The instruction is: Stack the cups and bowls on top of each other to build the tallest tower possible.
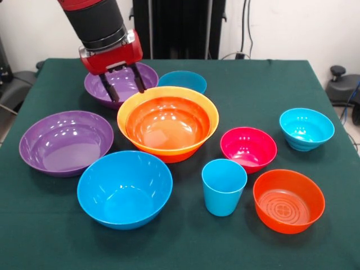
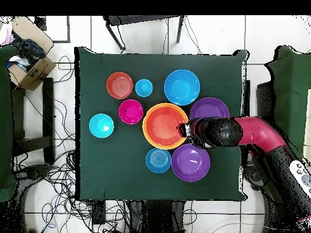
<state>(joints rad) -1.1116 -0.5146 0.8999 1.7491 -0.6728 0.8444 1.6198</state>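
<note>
Crowding table: loose bowls, nothing stacked except one pair.
Yellow bowl: centre, red-orange bowl nested inside.
Purple bowls: left and behind it.
Blue bowl: front.
Cup: upright, between blue bowl and small orange bowl.
Gripper: fingers apart, empty, over left edge of centre bowl.

You've got a dark green cloth-covered table in the middle, on a white tiled floor w/ black cables strewn all over. White wall behind, w/ a cable hanging down it. Open cardboard box sits at one corner in the overhead view. Black chair base shows beside the table. Light's even, no hard shadows.
</note>
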